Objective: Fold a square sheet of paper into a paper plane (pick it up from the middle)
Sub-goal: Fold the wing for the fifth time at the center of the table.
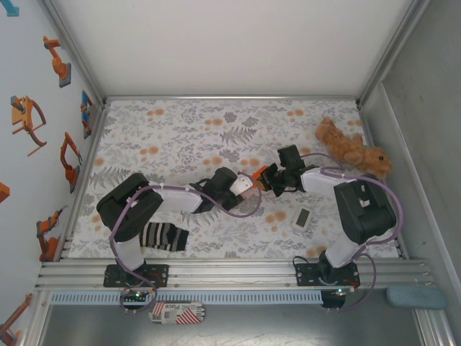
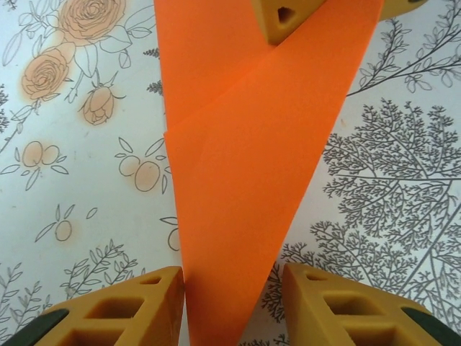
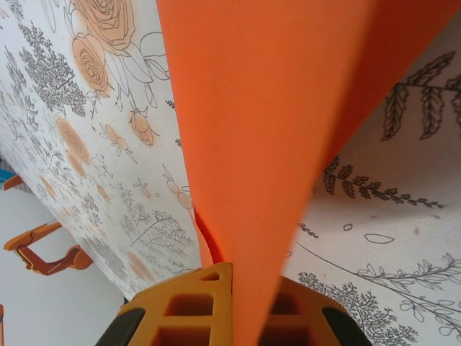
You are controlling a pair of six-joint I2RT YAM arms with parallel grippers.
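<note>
Well, the two arms reach toward each other over the middle of the table (image 1: pixel 180 130), which has a flower-printed cover, and the paper plane (image 2: pixel 238 180) is right between them. It is bright orange, folded to a long pointed shape, and a slanted crease runs across it in the left wrist view.

The right gripper (image 3: pixel 248 281) is clamped on the paper plane. In its own wrist view the two yellow fingers (image 3: pixel 187 306) are pressed together and the orange paper comes out from between them and gets wider farther away.

The left gripper (image 2: pixel 232 288) has its jaws apart. The narrow tip of the plane passes between the two fingers: it lies just beside one of them, and a clear strip of table shows before the other (so this gripper is not pinching anything). At the top of the same view the yellow fingertips of the right gripper sit on the wide part of the paper. I cannot tell whether the tip of the plane touches the table or hangs just over it.

Elsewhere on the table, a striped black-and-white sock (image 1: pixel 164 236) lies near the base of the left arm. A brown plush toy (image 1: pixel 353 151) lies by the right wall, and a small white device (image 1: pixel 302 218) rests near the right arm, well apart from the paper.
</note>
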